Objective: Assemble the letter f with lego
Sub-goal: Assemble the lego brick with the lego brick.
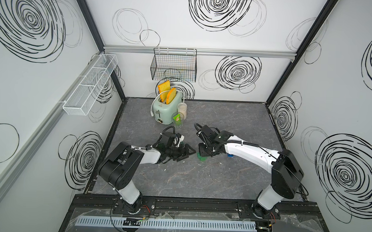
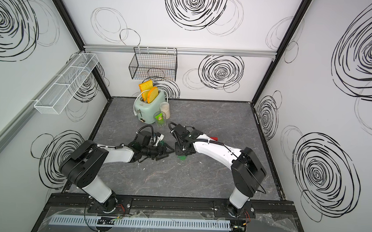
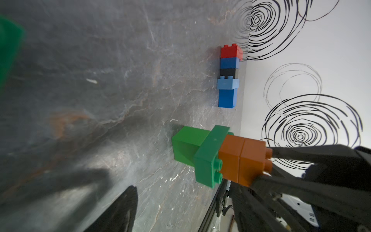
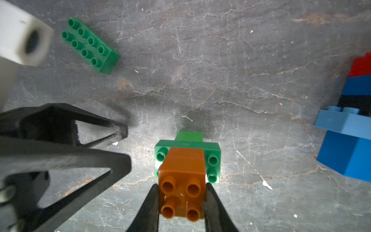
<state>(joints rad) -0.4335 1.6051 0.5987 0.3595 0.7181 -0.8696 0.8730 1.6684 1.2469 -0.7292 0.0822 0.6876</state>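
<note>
The right pincer [image 4: 181, 187] is closed on the top orange-brown brick [image 4: 181, 200] of an upright lego stack [image 3: 216, 158]. Its long axis is vertical, studs up, near the middle of the surface [image 1: 178, 180]: green square base, green oblong crosswise, two orange-brown bricks above. The left pincer [image 4: 125, 144] gapes empty just beside it. A loose green oblong brick [image 4: 90, 45] lies flat nearby.

You see both top views from high over the near edge, looking down on the whole tabletop [image 1: 199, 181]. Your wrist cameras sit close in, and both show the green-and-orange stack [image 3: 220, 158].
</note>
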